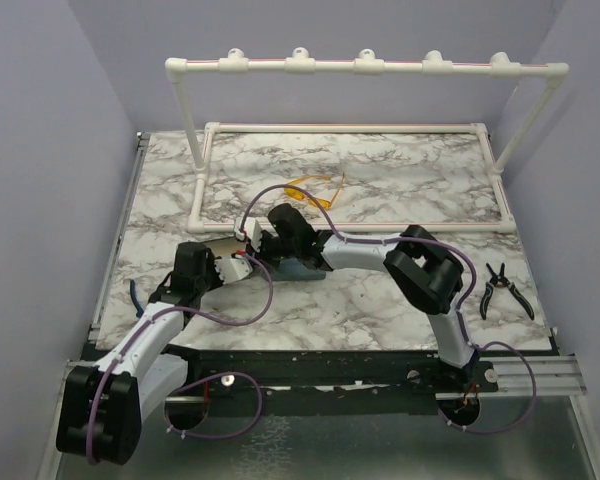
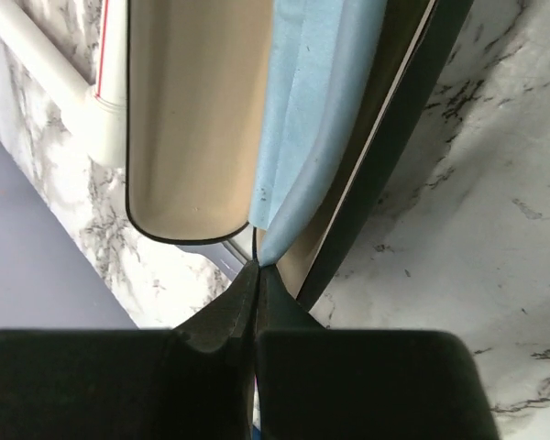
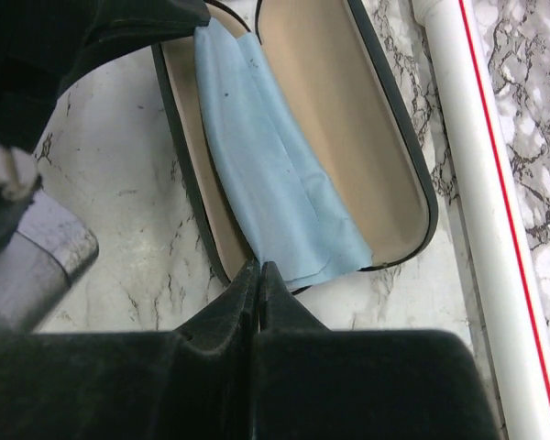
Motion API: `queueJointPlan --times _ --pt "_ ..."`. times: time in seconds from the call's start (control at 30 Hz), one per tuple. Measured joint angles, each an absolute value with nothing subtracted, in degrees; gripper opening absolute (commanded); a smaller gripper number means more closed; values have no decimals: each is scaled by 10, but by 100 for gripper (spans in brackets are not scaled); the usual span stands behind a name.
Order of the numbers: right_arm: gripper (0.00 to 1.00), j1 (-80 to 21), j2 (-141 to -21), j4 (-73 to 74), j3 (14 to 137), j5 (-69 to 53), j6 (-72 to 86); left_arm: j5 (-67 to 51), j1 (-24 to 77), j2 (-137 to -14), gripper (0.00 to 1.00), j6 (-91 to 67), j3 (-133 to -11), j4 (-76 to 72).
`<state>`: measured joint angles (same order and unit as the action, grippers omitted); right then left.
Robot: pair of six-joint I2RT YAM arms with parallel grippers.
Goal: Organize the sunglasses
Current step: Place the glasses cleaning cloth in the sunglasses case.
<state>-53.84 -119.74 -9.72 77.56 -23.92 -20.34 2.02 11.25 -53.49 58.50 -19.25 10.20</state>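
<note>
Reaching into an open black oval case point(image 3: 348, 110), left of centre in the overhead view, both arms meet. The left end effector point(image 2: 255, 275) is closed, seemingly pinching a corner of the blue cloth point(image 3: 275, 174) lining the case. The right end effector point(image 3: 258, 275) is closed at the cloth's other end; whether it grips anything cannot be told. The step appears to be laying the cloth in the case, so next the cloth needs letting go. The yellow-orange sunglasses point(image 1: 315, 190) lie above centre, apart from the case. The marble desk point(image 1: 410, 200) carries a white pipe frame point(image 1: 365, 66) and pliers point(image 1: 505, 290); the walls point(image 1: 40, 150) are lilac.
</note>
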Motion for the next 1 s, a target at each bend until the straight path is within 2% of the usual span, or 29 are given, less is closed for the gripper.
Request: queueJointPlan --times 0.87,1.0 --pt "1 -547 -1231 -59 806 -248 -197 30 106 -538 0 670 -169 76" --pt "5 -547 -1231 -52 810 -253 -197 30 106 -538 0 677 -157 70"
